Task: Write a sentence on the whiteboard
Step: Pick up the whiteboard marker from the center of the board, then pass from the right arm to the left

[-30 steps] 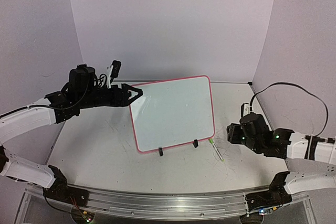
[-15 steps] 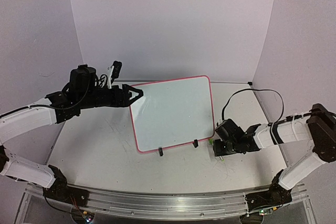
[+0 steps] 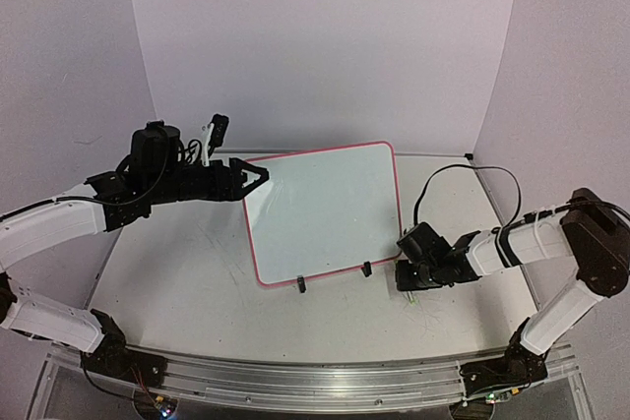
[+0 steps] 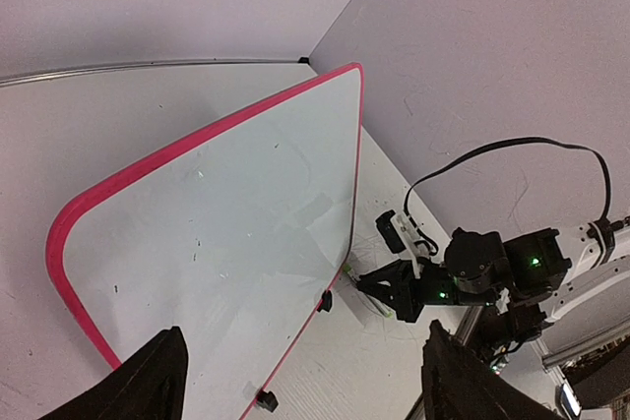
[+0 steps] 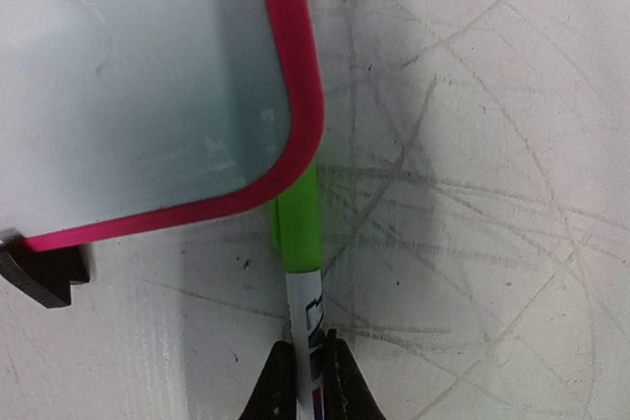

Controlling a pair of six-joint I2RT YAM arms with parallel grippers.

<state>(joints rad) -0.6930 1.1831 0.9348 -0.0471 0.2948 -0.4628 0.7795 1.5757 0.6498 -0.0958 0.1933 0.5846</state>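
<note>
The whiteboard (image 3: 325, 213) stands tilted on its feet at mid-table, pink-rimmed, its white face (image 4: 217, 223) blank; no sentence is in view. A marker (image 5: 298, 233) with a green cap lies on the table, its cap tucked against the board's lower right corner (image 5: 295, 145). My right gripper (image 5: 307, 346) is shut on the marker's white barrel, low beside that corner (image 3: 402, 277). My left gripper (image 3: 261, 176) hovers open at the board's upper left corner, touching nothing; its fingers frame the board in the left wrist view (image 4: 304, 333).
Two black stand feet (image 3: 301, 286) (image 3: 366, 269) sit under the board's near edge. The right arm's black cable (image 3: 463, 174) loops above the table. Walls close in behind and on both sides. The table by the marker is scuffed with pen marks (image 5: 463, 233).
My right arm has reached left from the table's right side to the marker and closed its jaws on the barrel. The left arm and the board have not moved.
</note>
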